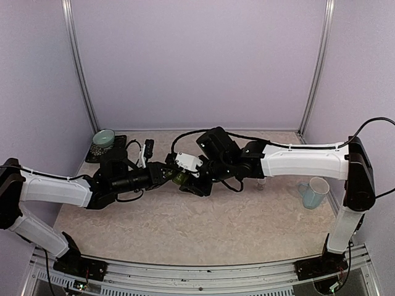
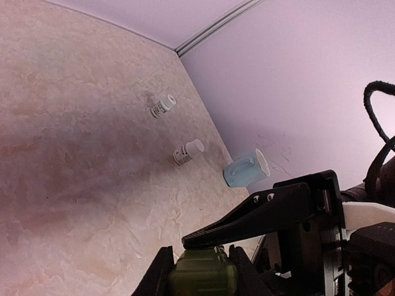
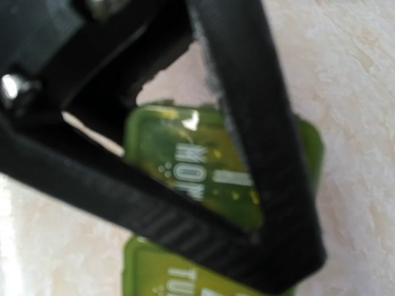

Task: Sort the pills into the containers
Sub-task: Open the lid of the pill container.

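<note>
Nearest the overhead camera sit the left arm base and the right arm base. From them both arms stretch inward to meet above the middle of the desk at the containers, a dark green strip that shows only as a sliver between black hardware. The left hand is on the left side of the containers, and the right hand is on their right side and slightly beyond. A pale blue mug stands well to the right of the containers. A pale green bowl sits on a dark mat to the left of the containers and beyond them. From the left wrist, the containers lie at the bottom edge, and the left hand is clenched on them, with one of its fingers pressed to each side. The right hand's black finger slants just above the strip. Beyond the containers on the desk stand two white bottles, then the mug farther off. From the right wrist, a blurred black finger crosses in front of the containers, whose glossy green lids face the lens. One lid is marked MON and the neighbouring one begins TU. I cannot tell whether that finger touches the lid, or whether the right hand is released or clenched. The strip is held clear of the desk.
</note>
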